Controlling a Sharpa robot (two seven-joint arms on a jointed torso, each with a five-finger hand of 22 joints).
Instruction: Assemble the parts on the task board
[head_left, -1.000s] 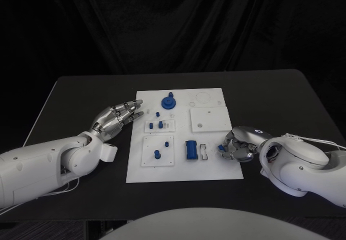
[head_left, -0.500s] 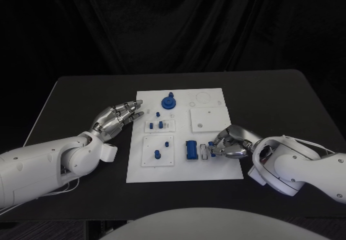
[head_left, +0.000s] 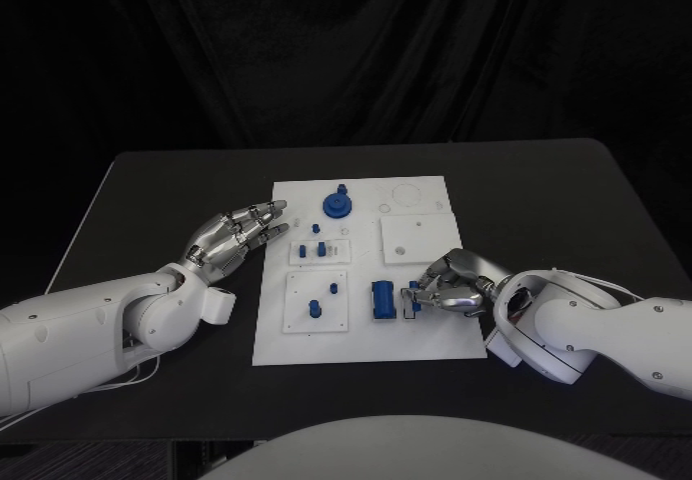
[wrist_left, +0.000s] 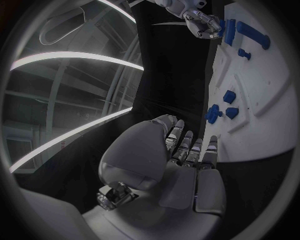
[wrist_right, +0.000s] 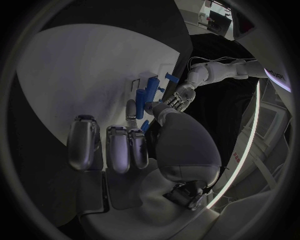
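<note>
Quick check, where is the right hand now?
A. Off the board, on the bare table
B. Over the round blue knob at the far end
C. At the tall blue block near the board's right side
C: the right hand reaches the tall blue block on the white board.

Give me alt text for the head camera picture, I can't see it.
The right hand reaches onto the white task board on the black table, its fingers holding a small blue block beside a bigger blue block. The left hand hovers with fingers apart by the board's left edge; more blue parts stand farther back.
</note>
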